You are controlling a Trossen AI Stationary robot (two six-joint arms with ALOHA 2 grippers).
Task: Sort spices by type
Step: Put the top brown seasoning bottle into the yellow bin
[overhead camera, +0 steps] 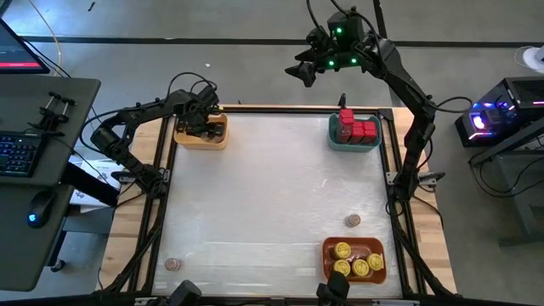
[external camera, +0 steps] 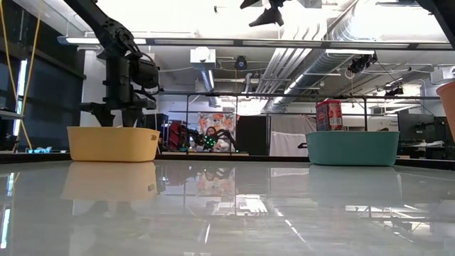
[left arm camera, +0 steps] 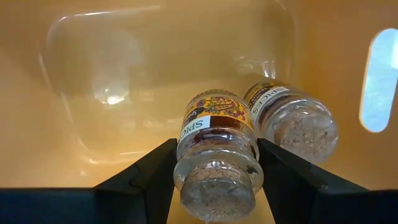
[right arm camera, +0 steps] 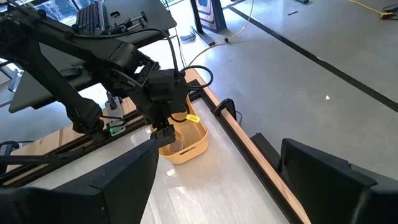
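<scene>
The left gripper [left arm camera: 214, 186] is down inside the yellow bin [overhead camera: 201, 134] at about eleven o'clock on the counter [overhead camera: 272, 195], its fingers [left arm camera: 146, 180] narrowed on a small glass spice jar [left arm camera: 216, 155] that points toward the bin floor. A second jar [left arm camera: 292, 118] of the same kind lies just beside it at its two o'clock. To finish this step well, judging from here, the jar should be lowered until it rests on the floor, then released with a slow opening so it does not roll against its neighbour, and the arm lifted straight up clear of the bin wall. The right gripper [overhead camera: 306, 70] waits high beyond the counter's twelve o'clock edge, fingers spread wide. Red tins [overhead camera: 355, 129] fill the teal bin [overhead camera: 336, 140] at one o'clock; yellow-lidded jars [overhead camera: 357, 263] sit in the orange bin [overhead camera: 327, 248] at five o'clock. Two brown jars remain loose on the counter, one [overhead camera: 353, 221] at four o'clock and another [overhead camera: 173, 264] at seven.
</scene>
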